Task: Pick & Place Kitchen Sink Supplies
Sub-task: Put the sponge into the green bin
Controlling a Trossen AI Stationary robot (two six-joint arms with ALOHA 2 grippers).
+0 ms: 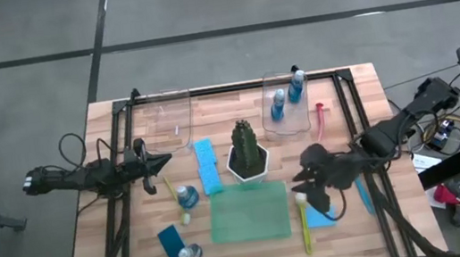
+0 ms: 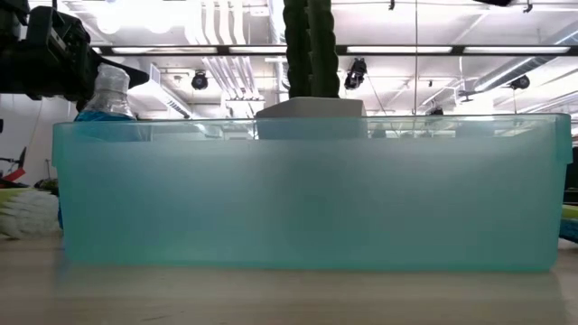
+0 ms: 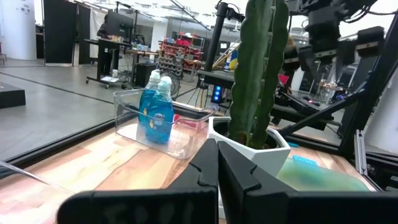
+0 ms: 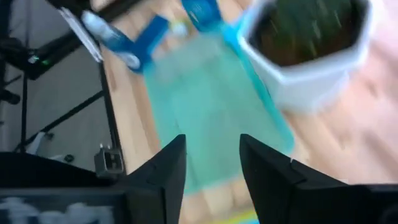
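In the high view my left gripper (image 1: 161, 163) is shut and empty, left of the two blue sponges (image 1: 207, 166); its wrist view shows the fingers (image 3: 217, 169) closed. My right gripper (image 1: 308, 186) is open, above the table's right part, over the upper end of a yellow brush (image 1: 305, 224) and a blue sponge (image 1: 319, 216); its wrist view (image 4: 213, 168) looks down on the green tray (image 4: 205, 99). Two bottles (image 1: 287, 95) stand in the right clear bin. Another bottle (image 1: 187, 195), a second yellow brush (image 1: 173, 195), a dark blue sponge (image 1: 172, 241) and a bottle (image 1: 190, 256) lie left of the tray.
The plant in its white pot (image 1: 247, 151) stands mid-table, above the green tray (image 1: 249, 214). An empty clear bin (image 1: 165, 115) sits at the far left, and the other clear bin (image 1: 272, 118) at the far right. A red brush (image 1: 320, 118) and a blue brush (image 1: 363, 195) lie on the right side.
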